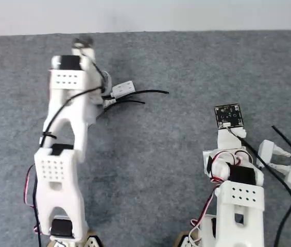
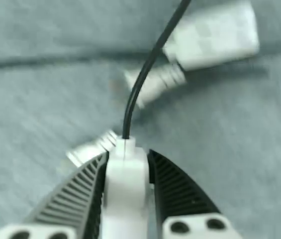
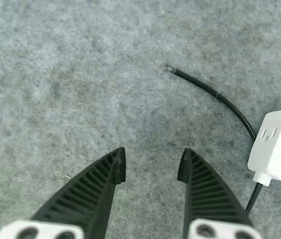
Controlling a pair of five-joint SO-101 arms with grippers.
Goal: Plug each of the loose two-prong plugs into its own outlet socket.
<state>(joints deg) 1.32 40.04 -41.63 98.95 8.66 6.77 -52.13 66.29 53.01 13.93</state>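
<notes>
Now left jaws clamp a white socket block.

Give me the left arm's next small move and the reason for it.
Probably carry the held white socket block a little clear of the other block and the loose plugs, to set it down. The gripper is shut on a socket block, whose black cable runs out ahead, and the other block lies apart from it on the carpet. The prongs' direction is too blurred to tell.
</notes>
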